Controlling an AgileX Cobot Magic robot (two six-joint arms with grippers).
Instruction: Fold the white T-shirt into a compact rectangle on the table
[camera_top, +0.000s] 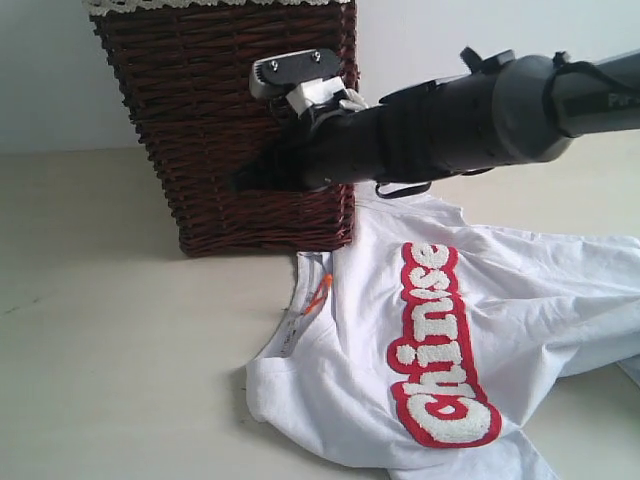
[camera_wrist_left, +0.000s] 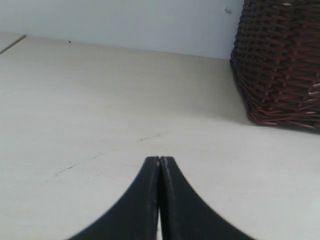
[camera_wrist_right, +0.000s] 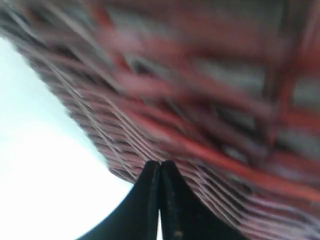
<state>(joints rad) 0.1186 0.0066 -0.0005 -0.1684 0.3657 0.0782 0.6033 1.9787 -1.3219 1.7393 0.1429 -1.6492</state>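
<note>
The white T-shirt (camera_top: 440, 330) lies crumpled on the table (camera_top: 110, 320) at the lower right of the exterior view, its red-outlined lettering facing up and an orange neck tag by the collar. My right gripper (camera_top: 240, 180) reaches across above the shirt, shut and empty, its tip close against the front of the wicker basket. In the right wrist view that gripper (camera_wrist_right: 160, 163) points at blurred wicker. My left gripper (camera_wrist_left: 159, 159) is shut with nothing in it, well up over bare table (camera_wrist_left: 100, 115), away from the shirt.
A tall brown wicker basket (camera_top: 230, 120) with white lace edging stands at the back, just behind the shirt's collar; the basket (camera_wrist_left: 280, 60) also shows in the left wrist view. A pale wall rises behind the table.
</note>
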